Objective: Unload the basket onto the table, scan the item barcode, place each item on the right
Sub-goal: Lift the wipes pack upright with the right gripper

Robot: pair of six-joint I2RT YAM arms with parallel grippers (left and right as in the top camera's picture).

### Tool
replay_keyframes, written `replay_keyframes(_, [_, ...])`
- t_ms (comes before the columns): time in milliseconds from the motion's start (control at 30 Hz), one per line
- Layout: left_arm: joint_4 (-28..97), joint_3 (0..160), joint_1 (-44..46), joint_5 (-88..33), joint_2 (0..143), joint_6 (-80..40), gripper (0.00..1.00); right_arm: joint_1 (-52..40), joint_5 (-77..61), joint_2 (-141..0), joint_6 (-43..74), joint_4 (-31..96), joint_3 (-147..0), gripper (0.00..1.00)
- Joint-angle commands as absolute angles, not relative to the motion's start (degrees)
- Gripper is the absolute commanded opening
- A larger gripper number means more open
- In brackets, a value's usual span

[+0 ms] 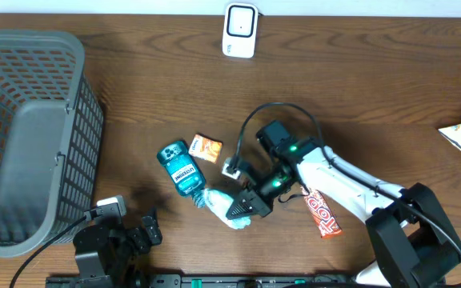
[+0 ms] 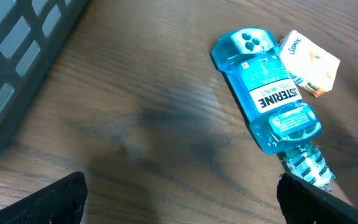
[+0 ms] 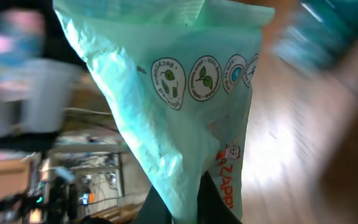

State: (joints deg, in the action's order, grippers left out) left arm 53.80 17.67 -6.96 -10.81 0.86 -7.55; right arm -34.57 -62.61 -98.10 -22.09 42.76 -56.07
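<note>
Item: green packet (image 3: 179, 93), soft printed film, the scan candidate. It is held in the air above the near middle of the table (image 1: 134, 96), just beside the neck end of a blue mouthwash bottle (image 1: 181, 169). Holder: the right gripper (image 1: 245, 206), fingers closed narrow on the packet's lower edge. Left gripper (image 2: 180, 202): fingers spread wide, holding nothing, low over bare wood near the basket (image 1: 22, 136). Scanner (image 1: 239, 30): at the far edge, well apart from the packet. No barcode shows on the visible face. Hazards, as judged: an edge pinch on limp film may slip or let the packet droop and fold, hiding the code. The bottle may be nudged as the packet is carried away.
</note>
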Motion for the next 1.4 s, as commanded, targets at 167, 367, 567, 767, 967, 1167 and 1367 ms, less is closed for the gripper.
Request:
replay_keyframes(167, [55.7, 17.2, -7.0, -11.0, 0.7, -7.8, 0.98, -33.6, -89.5, -98.5, -43.8, 40.2, -56.1, 0.01])
replay_keyframes(367, [55.7, 17.2, -7.0, -10.9, 0.7, -7.8, 0.98, -33.6, -89.5, -98.5, -43.8, 40.0, -56.1, 0.01])
replay_keyframes(567, [55.7, 17.2, -7.0, -10.9, 0.7, -7.8, 0.98, -33.6, -89.5, -98.5, -43.8, 39.9, -56.1, 0.01])
replay_keyframes(767, [55.7, 17.2, -7.0, -10.9, 0.7, -7.8, 0.98, -33.6, -89.5, -98.5, -46.3, 39.7, -56.1, 0.01])
replay_keyframes(967, [55.7, 17.2, -7.0, -11.0, 0.7, -7.8, 0.98, -33.6, -89.5, -98.5, -47.0, 39.4, -56.1, 0.01])
replay_keyframes(1167, [55.7, 17.2, -7.0, -11.0, 0.7, -7.8, 0.98, -33.6, -89.5, -98.5, -47.0, 39.6, -56.1, 0.01])
replay_keyframes(1367, [55.7, 17.2, -7.0, -11.0, 0.7, -7.8, 0.98, -33.8, -89.5, -98.5, -47.0, 39.4, -56.1, 0.01])
